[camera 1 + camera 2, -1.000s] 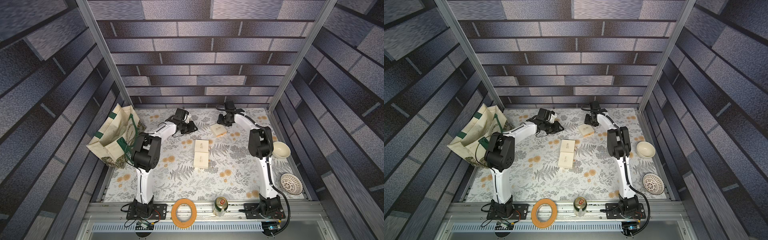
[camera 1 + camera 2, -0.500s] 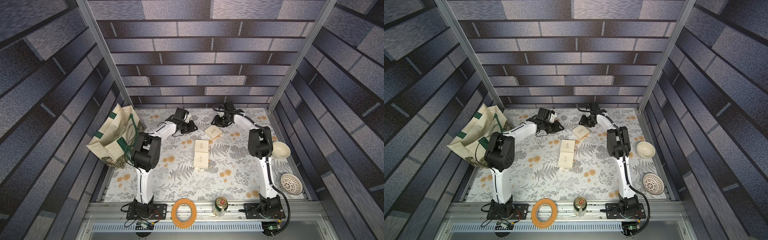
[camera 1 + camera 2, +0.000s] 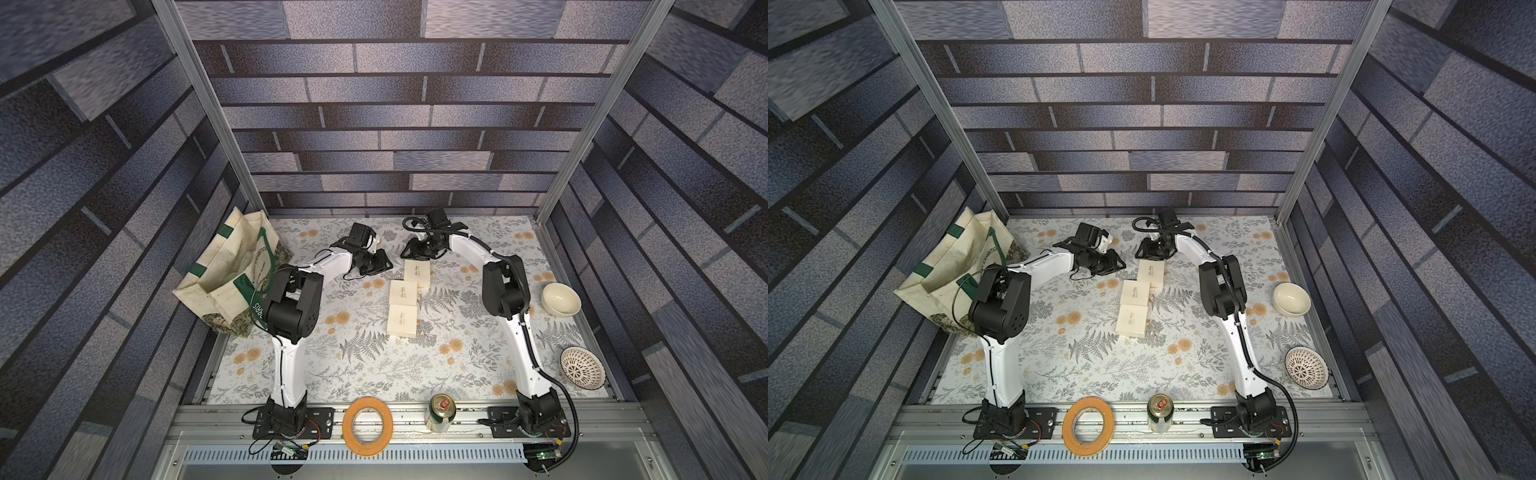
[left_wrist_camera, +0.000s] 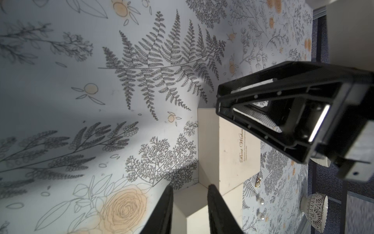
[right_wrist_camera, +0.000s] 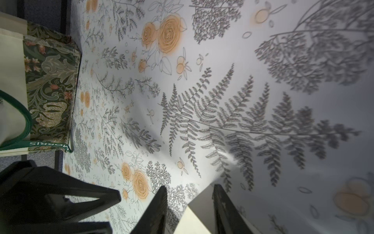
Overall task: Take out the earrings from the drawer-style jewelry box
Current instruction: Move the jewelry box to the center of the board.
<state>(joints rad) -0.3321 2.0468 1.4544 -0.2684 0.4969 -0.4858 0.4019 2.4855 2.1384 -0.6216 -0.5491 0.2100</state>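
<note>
**Earrings on the cloth, right arm at the far box**

The right gripper (image 5: pixel 189 187) is at the far box (image 3: pixel 417 272). Its jaws are partly apart and straddle one corner of it. No view shows me whether the pads actually touch the card, so I'm not calling it a grip. The left gripper (image 4: pixel 189 188) hovers just beside the same box, jaws partly apart with nothing in them. The right wrist view shows a corner of the box between the right jaws.

The earrings (image 4: pixel 260 200) are three tiny shiny bits, as far as I can count. They lie in a loose line on the cloth (image 3: pixel 361 365), just beside the boxes on the right arm's side. If there are more inside a box, I can't see them. The middle box (image 3: pixel 403 293) and near box (image 3: pixel 402 320) sit in a row toward the arm bases.

Handling is my guess only. The earrings look hard, smooth and nearly weightless, so they'd likely roll or squirt out of a sloppy pinch. I'd come straight down and close the very fingertips across one bead, one piece at a time. The boxes look like light, stiff card that will skate on the cloth. I'd take one by its long sides, or pin it with the other arm.
</note>
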